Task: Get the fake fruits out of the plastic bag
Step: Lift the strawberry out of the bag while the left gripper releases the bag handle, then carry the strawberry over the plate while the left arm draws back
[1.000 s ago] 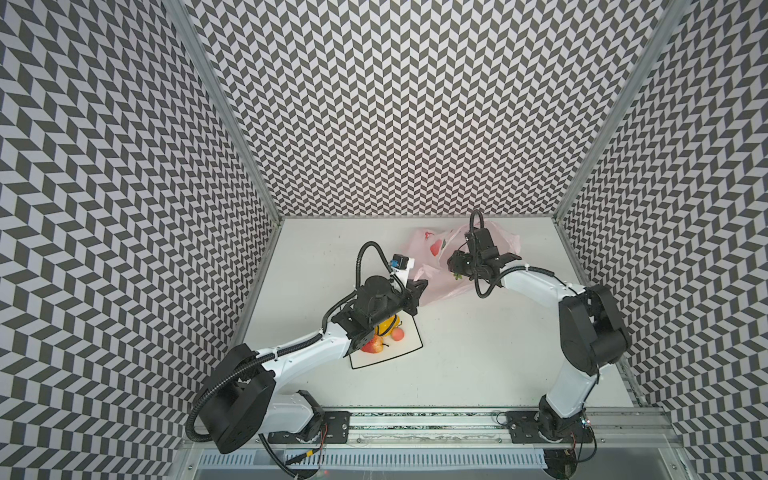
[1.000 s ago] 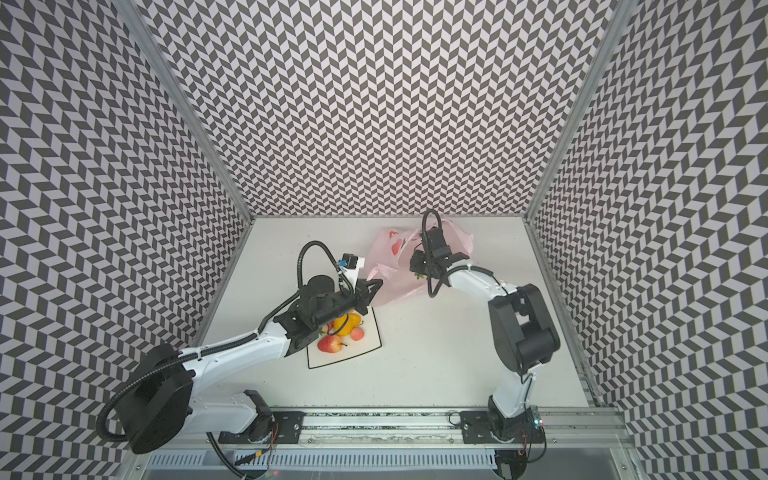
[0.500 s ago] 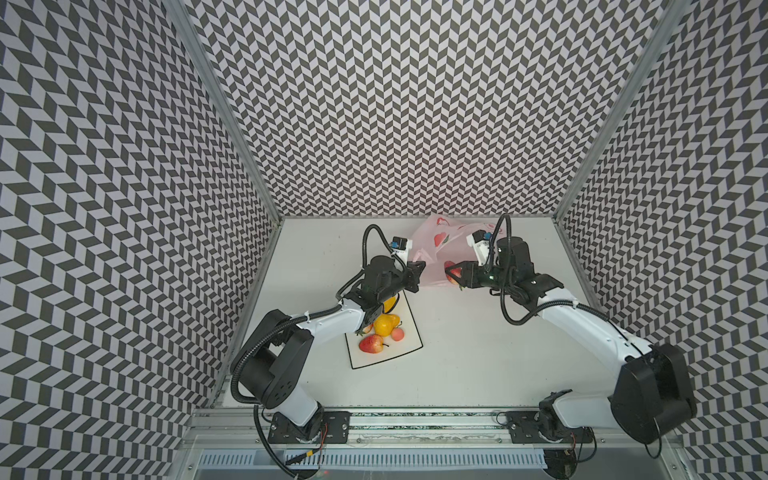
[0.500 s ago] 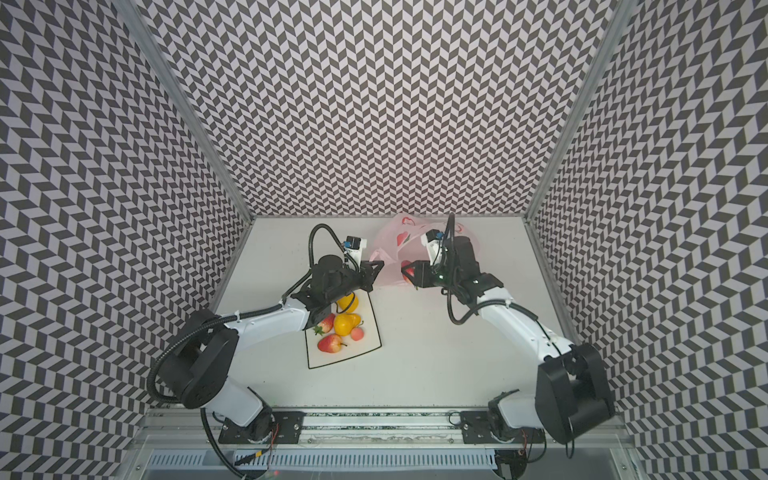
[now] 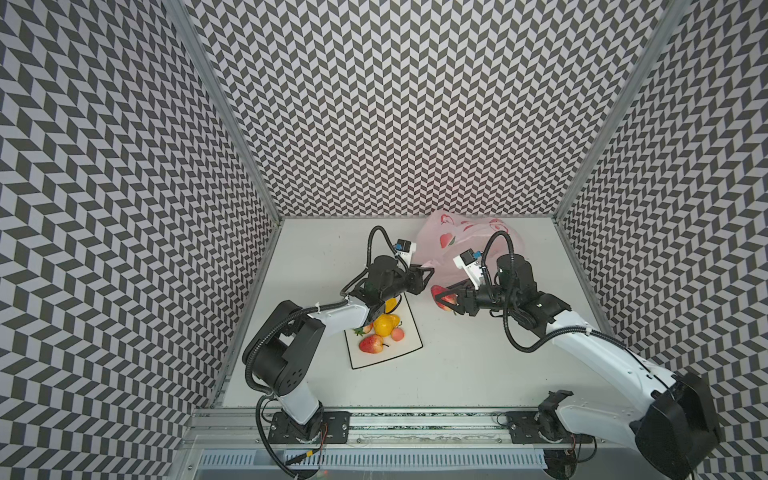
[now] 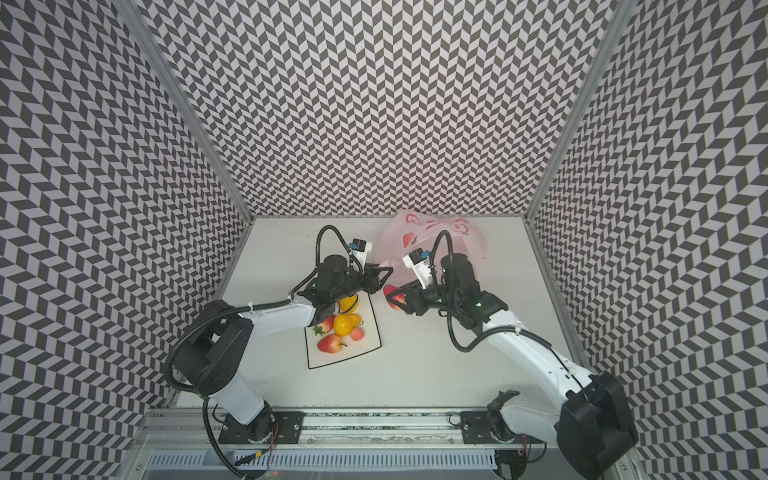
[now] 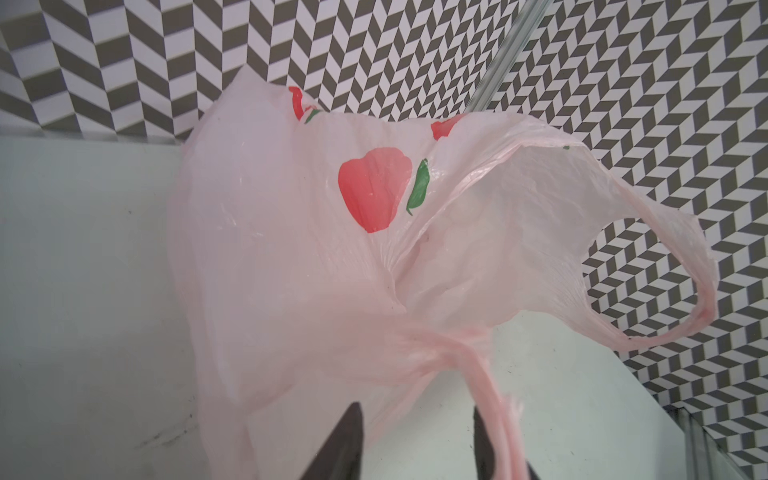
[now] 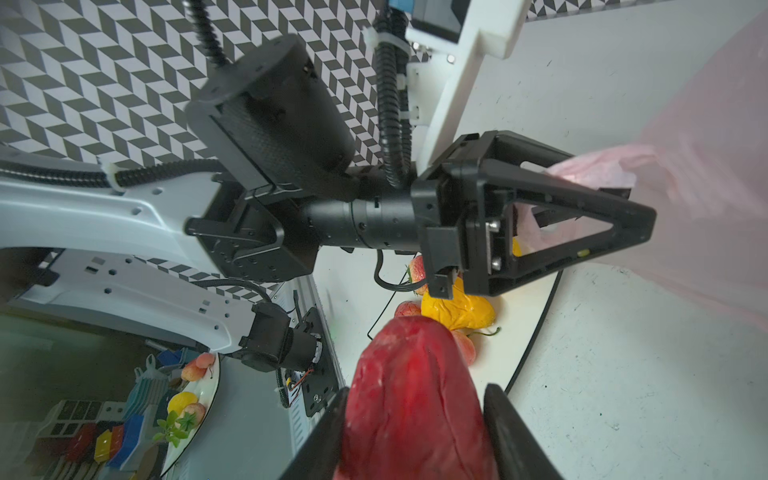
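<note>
**Clerk:** First item?

**Keeper:** Strawberry (image 8: 415, 374), red and glossy. It is off the worktop (image 5: 465, 365), pinched between the two fingers of the right hand (image 5: 441, 299). It is clear of the bag (image 5: 461, 243), which lies behind it at the back of the worktop.

**Clerk:** Lie of it?

**Keeper:** Long axis in line with the fingers. The free end points away from the wrist, toward the plate (image 5: 399, 354).

**Clerk:** The plate, then.

**Keeper:** Square and white with a black rim. In both top views it sits left of the strawberry and a little nearer the front rail (image 5: 415, 415). It holds five fruits (image 5: 384, 324): two yellow pears, a peach, a red pear and another strawberry. They are bunched around the middle; the near edge is bare.

**Clerk:** Left hand?

**Keeper:** Left hand (image 5: 426, 279), fingers spread, nothing pinched. One bag handle (image 7: 494, 399) trails along a finger in the left wrist view. The hand hovers over the plate's far corner, just beside the strawberry.

**Clerk:** Which hand is nearer the plate?

**Keeper:** The left, but the right carries the goods. By my reckoning, the right hand goes leftward and toward the rail, to the bare edge, keeping on the rail side of the left hand. No fruit shape shows through the bag, so this is likely the last.
</note>
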Controlling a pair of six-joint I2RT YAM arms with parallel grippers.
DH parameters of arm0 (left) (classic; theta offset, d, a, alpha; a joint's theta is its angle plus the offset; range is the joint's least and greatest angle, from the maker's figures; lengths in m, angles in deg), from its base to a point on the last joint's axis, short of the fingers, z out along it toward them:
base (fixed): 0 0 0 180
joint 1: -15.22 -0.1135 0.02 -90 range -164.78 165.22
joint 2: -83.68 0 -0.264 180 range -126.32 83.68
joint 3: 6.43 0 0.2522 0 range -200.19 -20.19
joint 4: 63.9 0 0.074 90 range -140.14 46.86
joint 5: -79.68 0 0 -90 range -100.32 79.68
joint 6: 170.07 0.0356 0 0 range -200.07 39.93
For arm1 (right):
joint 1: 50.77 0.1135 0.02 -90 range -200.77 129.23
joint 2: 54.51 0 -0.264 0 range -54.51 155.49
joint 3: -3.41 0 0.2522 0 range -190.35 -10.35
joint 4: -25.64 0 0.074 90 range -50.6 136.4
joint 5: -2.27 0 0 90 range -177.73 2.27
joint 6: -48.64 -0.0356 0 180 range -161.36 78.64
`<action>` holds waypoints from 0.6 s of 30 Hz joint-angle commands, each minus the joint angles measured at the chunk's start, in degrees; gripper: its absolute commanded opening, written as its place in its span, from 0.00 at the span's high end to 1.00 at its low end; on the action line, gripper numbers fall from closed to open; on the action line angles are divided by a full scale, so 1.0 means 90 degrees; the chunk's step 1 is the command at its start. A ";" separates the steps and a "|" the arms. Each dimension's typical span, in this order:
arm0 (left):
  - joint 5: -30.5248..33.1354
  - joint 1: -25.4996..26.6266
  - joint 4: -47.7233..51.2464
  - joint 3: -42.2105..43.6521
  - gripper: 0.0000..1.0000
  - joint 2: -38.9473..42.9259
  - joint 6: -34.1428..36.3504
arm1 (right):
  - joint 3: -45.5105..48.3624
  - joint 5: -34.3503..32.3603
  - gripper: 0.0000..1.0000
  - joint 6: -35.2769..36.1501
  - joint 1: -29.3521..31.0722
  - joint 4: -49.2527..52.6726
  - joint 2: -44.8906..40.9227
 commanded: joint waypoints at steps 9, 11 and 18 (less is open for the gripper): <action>0.1310 0.0099 0.1229 0.1147 0.00 0.2899 0.0761 | -0.0799 -0.2714 0.70 -0.0107 0.0145 -0.0374 -0.0690; 0.2463 0.0105 0.1730 0.1416 0.00 0.3750 0.0603 | -0.1062 -0.3057 0.69 -0.0057 0.0541 -0.0360 -0.0409; 0.4866 -0.0773 0.3517 0.1617 0.01 0.5863 -0.0380 | -0.2159 -0.4074 0.69 0.0875 0.2275 -0.0239 0.1409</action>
